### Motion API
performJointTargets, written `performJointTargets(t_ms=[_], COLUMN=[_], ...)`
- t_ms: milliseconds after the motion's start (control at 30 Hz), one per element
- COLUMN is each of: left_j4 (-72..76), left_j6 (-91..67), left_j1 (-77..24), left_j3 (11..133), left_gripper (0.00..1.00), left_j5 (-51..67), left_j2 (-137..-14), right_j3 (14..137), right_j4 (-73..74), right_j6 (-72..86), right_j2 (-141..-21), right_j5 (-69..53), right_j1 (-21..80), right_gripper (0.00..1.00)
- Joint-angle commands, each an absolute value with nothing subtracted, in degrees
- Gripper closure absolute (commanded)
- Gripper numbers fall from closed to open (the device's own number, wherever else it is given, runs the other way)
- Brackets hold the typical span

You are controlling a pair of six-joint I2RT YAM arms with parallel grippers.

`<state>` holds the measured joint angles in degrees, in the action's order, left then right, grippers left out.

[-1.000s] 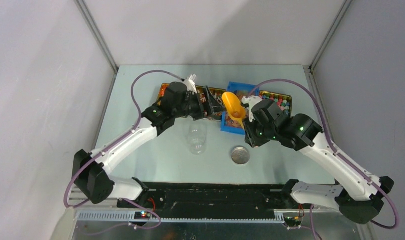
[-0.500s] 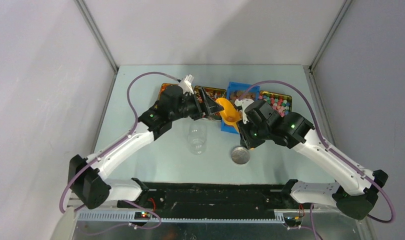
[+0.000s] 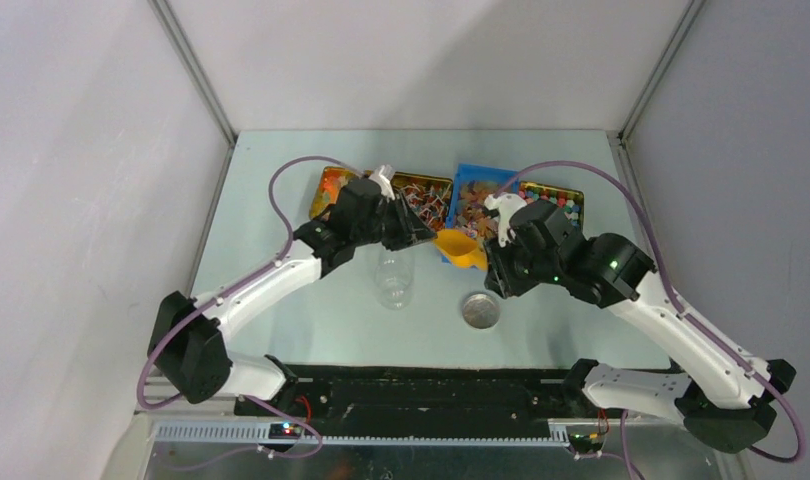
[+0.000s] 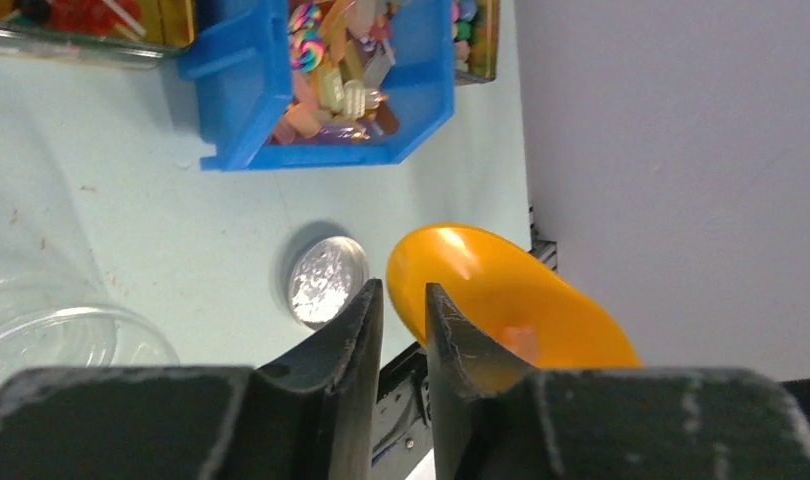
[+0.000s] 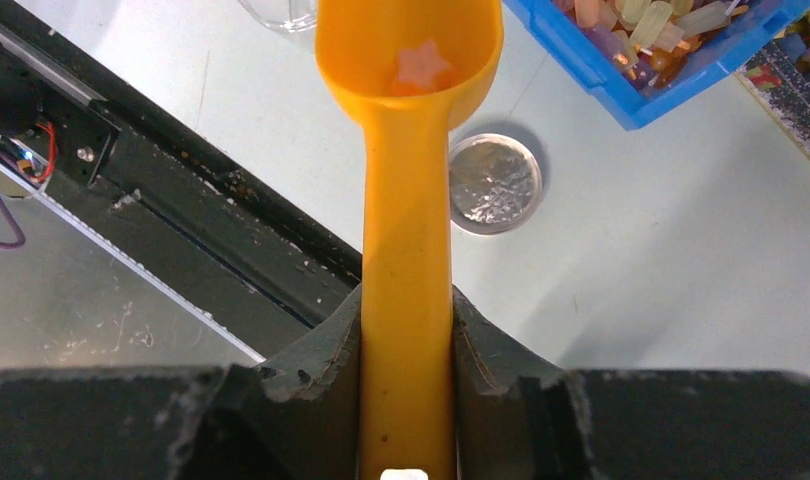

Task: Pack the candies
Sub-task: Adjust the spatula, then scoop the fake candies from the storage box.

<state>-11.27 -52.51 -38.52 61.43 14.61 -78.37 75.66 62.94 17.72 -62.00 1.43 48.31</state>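
My right gripper (image 5: pixel 406 300) (image 3: pixel 493 262) is shut on the handle of the orange scoop (image 5: pixel 409 150) (image 3: pixel 459 248). One pale star-shaped candy (image 5: pixel 422 68) lies in its bowl, which hangs just right of the clear jar (image 3: pixel 394 278). More candies (image 4: pixel 331 85) fill the blue bin (image 3: pixel 451 258). My left gripper (image 4: pixel 403 290) (image 3: pixel 413 228) hovers beside the scoop's bowl (image 4: pixel 511 300), above the jar's far side. Its jaws are nearly together with nothing between them. The jar's rim (image 4: pixel 51 330) shows at the lower left of the left wrist view.
A round silver lid (image 3: pixel 481 310) (image 5: pixel 495 184) lies on the table in front of the blue bin. Two flat trays of sweets flank the bin, one on the left (image 3: pixel 326 183) and one on the right (image 3: pixel 561 200). The black base rail (image 5: pixel 211 240) runs along the near edge.
My left gripper's jaws have closed from wide open, and it has drawn back a little. The right arm has barely moved.
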Motion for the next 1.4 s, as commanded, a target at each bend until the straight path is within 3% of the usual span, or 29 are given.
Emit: performJointTargets(t_ms=[0,233,300,400,567,900,1133,1367], left_j4=[-11.6,-12.7,-13.1,-16.4,-18.5,-13.8,-13.2,-13.2], left_j6=[-52.9,-52.1,-51.9,-49.9,-44.4,-38.1,-36.4,-36.4], left_j1=[-38.8,-38.8,-38.8,-38.8,-38.8,-38.8,-38.8,-38.8], left_j3=[59.6,60.3,60.8,62.6,64.0,59.1,57.8,57.1], left_gripper=[0.75,0.74,0.63,0.30,0.11,0.04,0.04,0.05], left_j5=[13.7,13.3,13.2,11.9,5.9,1.3,0.9,1.9], left_j2=[-77.0,-76.8,-76.7,-75.8,-70.1,-55.8,-54.1,-54.2], right_j3=[76.0,76.0,76.0,76.0,75.8,71.6,69.3,68.7], right_j4=[59.1,60.2,60.3,60.8,63.0,61.7,56.5,51.5], right_j6=[18.8,18.8,18.8,18.6,19.0,15.1,12.1,9.6], right_j2=[-59.9,-60.9,-60.7,-60.6,-61.1,-59.9,-57.6,-63.2], right_j5=[1.5,2.0,2.5,3.5,5.3,6.6,7.6,0.0], right_j1=[47.5,47.4,47.5,47.2,45.0,27.0,15.9,4.5], right_gripper=[1.00,1.00,1.00,1.00,1.00,1.00,1.00,1.00])
